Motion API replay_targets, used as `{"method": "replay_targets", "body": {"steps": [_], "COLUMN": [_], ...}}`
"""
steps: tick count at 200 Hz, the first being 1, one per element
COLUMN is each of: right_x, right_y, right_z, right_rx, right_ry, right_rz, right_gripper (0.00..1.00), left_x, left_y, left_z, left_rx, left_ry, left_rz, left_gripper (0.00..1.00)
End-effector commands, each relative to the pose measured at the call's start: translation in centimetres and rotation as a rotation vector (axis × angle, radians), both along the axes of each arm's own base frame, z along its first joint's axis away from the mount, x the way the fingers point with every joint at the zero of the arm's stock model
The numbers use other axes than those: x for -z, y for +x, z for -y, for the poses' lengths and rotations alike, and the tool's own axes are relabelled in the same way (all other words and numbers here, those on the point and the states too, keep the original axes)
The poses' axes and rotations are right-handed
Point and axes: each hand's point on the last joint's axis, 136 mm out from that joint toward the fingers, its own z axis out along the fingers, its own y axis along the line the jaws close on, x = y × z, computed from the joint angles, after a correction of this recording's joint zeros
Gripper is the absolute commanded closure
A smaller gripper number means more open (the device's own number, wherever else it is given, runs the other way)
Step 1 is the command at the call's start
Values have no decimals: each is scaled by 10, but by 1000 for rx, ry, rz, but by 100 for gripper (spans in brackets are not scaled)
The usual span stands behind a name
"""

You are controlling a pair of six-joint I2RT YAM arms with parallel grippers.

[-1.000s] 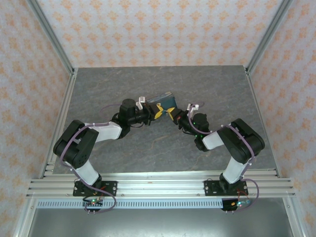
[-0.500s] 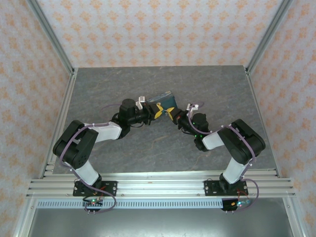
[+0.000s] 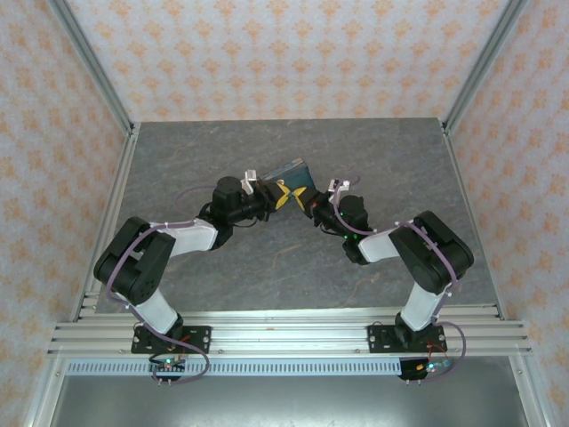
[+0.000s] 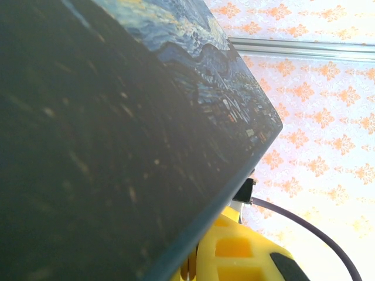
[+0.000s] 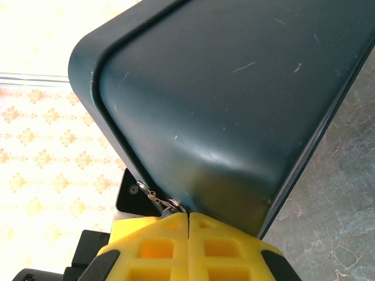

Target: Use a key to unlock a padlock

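The dark-blue swirl-patterned box (image 3: pixel 292 169) sits mid-table with both grippers at its near side. My left gripper (image 3: pixel 281 194) is shut, its yellow fingers (image 4: pixel 234 252) pressed under the box's edge (image 4: pixel 117 146); what lies between them is hidden. My right gripper (image 5: pixel 188 215) is shut against the box's rounded corner (image 5: pixel 234 105). The key (image 5: pixel 168 204) pokes out from its fingertips, a small silvery ring and link trailing off to the left. From above, the right gripper (image 3: pixel 306 200) meets the left one just below the box. The padlock is hidden.
Grey stone-look tabletop (image 3: pixel 400 160) ringed by aluminium posts and patterned walls. A purple cable (image 4: pixel 304 225) loops past the left fingers. Open table lies behind the box and to both sides.
Both grippers and the box have shifted slightly away from the bases and a little left. The right wrist has swung closer in to the box. Both grippers stayed shut.
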Motion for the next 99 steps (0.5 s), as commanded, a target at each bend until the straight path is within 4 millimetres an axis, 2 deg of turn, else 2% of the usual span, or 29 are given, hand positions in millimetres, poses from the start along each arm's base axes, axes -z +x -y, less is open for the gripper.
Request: {"method": "replay_targets", "body": {"steps": [1, 19, 36, 77, 99], "right_x": [-32, -29, -35, -29, -19], "right_y": [-28, -23, -20, -16, -16], "right_z": [-34, -36, -42, -44, -32], "right_rx": [-163, -156, -169, -186, -162], "right_ry": [28, 32, 66, 61, 51], "right_rz": [102, 96, 100, 68, 37], "right_gripper": [100, 100, 100, 100, 76], "left_x": [-37, -35, -29, 6, 19], "left_y": [-19, -20, -23, -25, -23], "left_z": [27, 28, 28, 19, 13], "left_rx": [141, 149, 157, 146, 126], "left_ry": [-57, -48, -25, 94, 109], "left_rz": [132, 130, 121, 87, 80], "left_gripper": [100, 100, 100, 100, 100]}}
